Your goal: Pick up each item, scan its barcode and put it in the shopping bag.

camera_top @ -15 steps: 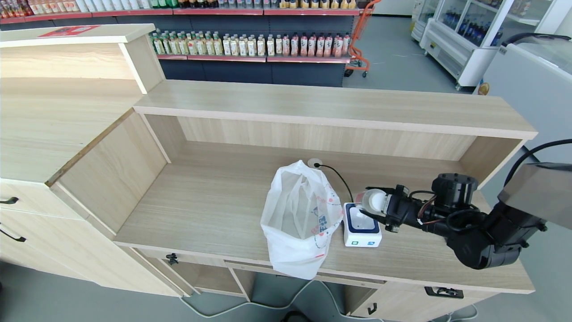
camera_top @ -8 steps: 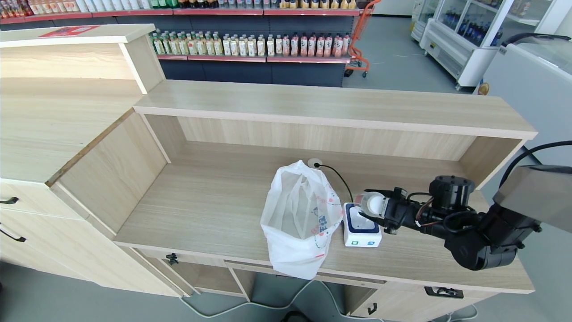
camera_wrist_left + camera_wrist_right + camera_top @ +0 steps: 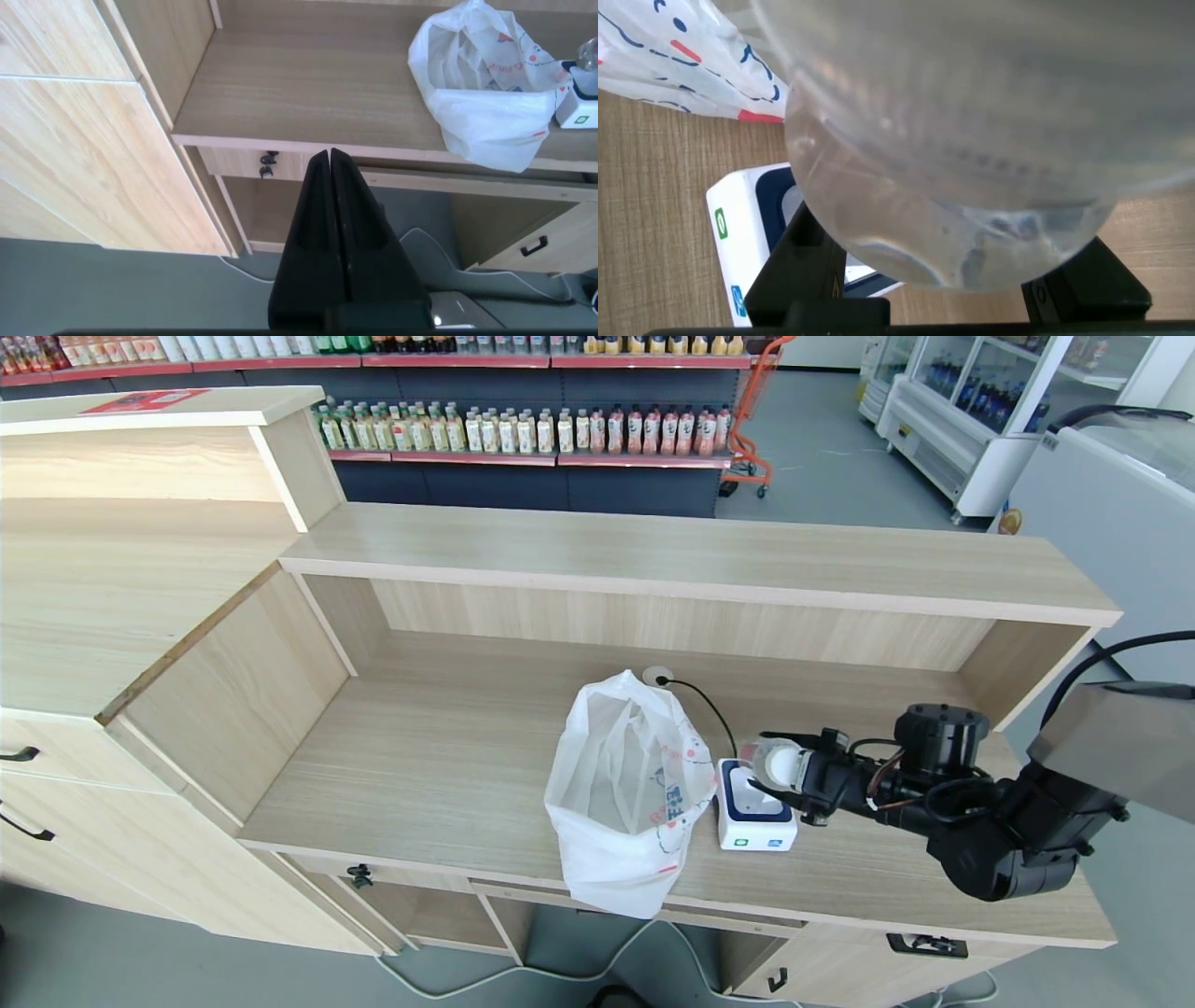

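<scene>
My right gripper (image 3: 777, 767) is shut on a clear plastic container (image 3: 773, 761), held sideways just above the white and blue scanner (image 3: 754, 812) on the counter. In the right wrist view the container (image 3: 971, 140) hangs close over the scanner (image 3: 752, 247), with one black finger (image 3: 799, 271) on each side. The white shopping bag (image 3: 624, 793) stands open immediately left of the scanner, at the counter's front edge. My left gripper (image 3: 329, 159) is shut and holds nothing, hanging above counter height to the left, with the bag (image 3: 486, 84) off to its side.
A black cable (image 3: 700, 702) runs from a port in the counter to the scanner. A raised shelf (image 3: 691, 555) overhangs the back of the counter (image 3: 439, 756), and a wooden side wall (image 3: 233, 700) closes its left end. Drawers (image 3: 266, 166) sit under the front edge.
My right gripper has kept the container in about the same place over the scanner. The bag and scanner have not moved.
</scene>
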